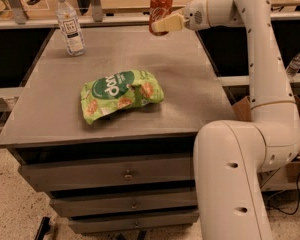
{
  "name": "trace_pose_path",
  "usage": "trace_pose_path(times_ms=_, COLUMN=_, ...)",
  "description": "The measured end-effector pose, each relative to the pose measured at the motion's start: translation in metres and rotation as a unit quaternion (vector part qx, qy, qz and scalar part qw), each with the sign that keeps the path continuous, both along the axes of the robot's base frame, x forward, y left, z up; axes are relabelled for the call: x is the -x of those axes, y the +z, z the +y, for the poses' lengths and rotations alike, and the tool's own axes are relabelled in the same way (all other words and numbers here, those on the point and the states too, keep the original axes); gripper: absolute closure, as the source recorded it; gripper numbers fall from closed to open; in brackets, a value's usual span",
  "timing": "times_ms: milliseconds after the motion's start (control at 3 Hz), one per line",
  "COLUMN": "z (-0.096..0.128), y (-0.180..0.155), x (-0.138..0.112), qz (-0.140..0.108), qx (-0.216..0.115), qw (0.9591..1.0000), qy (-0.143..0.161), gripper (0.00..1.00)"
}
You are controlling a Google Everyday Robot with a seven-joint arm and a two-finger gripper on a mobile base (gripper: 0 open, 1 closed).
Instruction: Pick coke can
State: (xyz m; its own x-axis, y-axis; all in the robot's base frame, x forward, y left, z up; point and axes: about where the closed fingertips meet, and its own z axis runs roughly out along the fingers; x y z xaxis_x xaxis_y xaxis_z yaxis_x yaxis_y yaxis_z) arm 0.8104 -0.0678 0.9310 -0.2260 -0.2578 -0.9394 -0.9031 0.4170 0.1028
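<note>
The coke can (160, 4) is red with a silver top and stays upright, held in the air above the far right part of the grey table (190, 89). My gripper (165, 23) reaches in from the right on the white arm and is shut on the can's lower half; one cream finger (168, 23) crosses the can's front. The can is clear of the tabletop.
A clear plastic bottle with a white label (69, 24) stands at the table's far left. A green chip bag (121, 94) lies in the middle. Drawers run below the front edge. A wooden shelf runs behind the table. Another bottle (295, 64) stands at the right.
</note>
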Motion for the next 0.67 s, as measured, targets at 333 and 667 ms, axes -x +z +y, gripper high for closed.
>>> trace_pose_path(times_ms=333, z=-0.0001, y=0.0126, x=0.0142, qz=-0.003, qx=0.01, qw=0.9998, qy=0.015, gripper=1.0)
trace_pose_path(times_ms=667, z=-0.0001, y=0.0203, x=0.0163, qz=-0.003, qx=0.023, qw=0.9997, qy=0.009, gripper=1.0)
